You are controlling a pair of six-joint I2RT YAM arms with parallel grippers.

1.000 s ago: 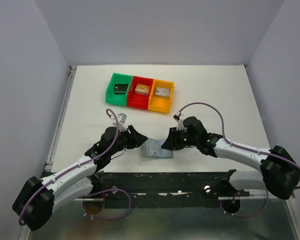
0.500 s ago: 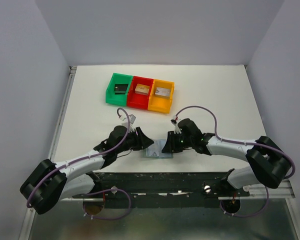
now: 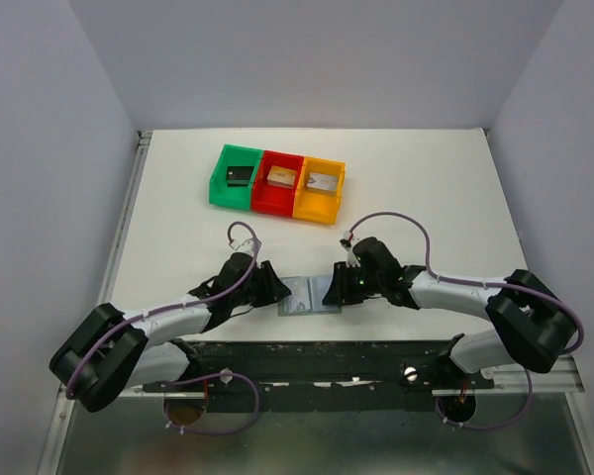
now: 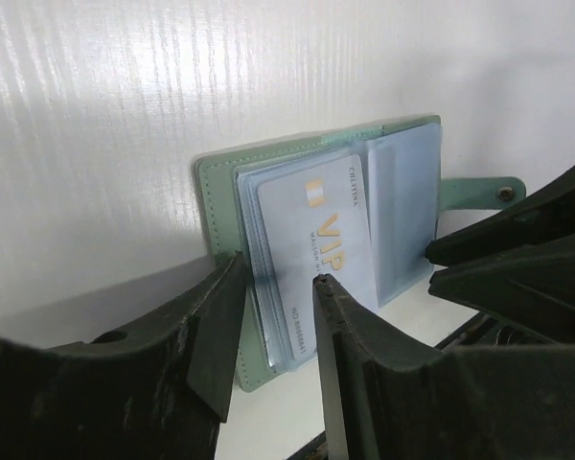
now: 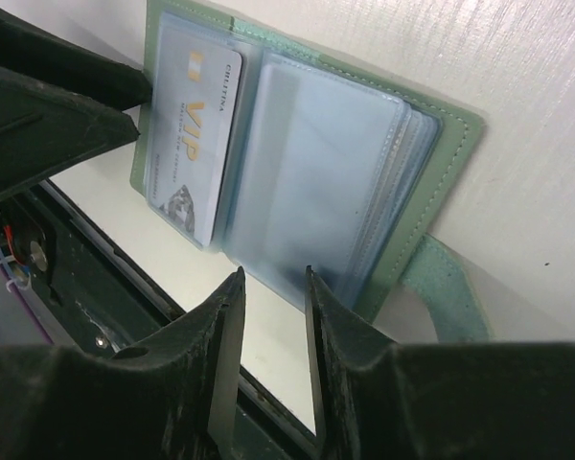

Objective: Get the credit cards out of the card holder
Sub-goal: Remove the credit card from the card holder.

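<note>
Top view: the card holder (image 3: 305, 295) lies open at the table's (image 3: 426, 198) near edge, between my left gripper (image 3: 276, 288) and right gripper (image 3: 330, 290). I see no card out.

Left wrist: fingers (image 4: 206, 335) parted, straddling its edge, gripping nothing. The VIP card (image 4: 321, 240) sits sleeved.

Right wrist: fingers (image 5: 225, 326) slightly apart, nothing pinched. By my reckoning, all the pulling is left.

grey-green card holder (image 3: 307, 294) lies open flat, pale blue sleeves up; a silvery vip credit card (image 4: 321, 240) tucked in one.
</note>
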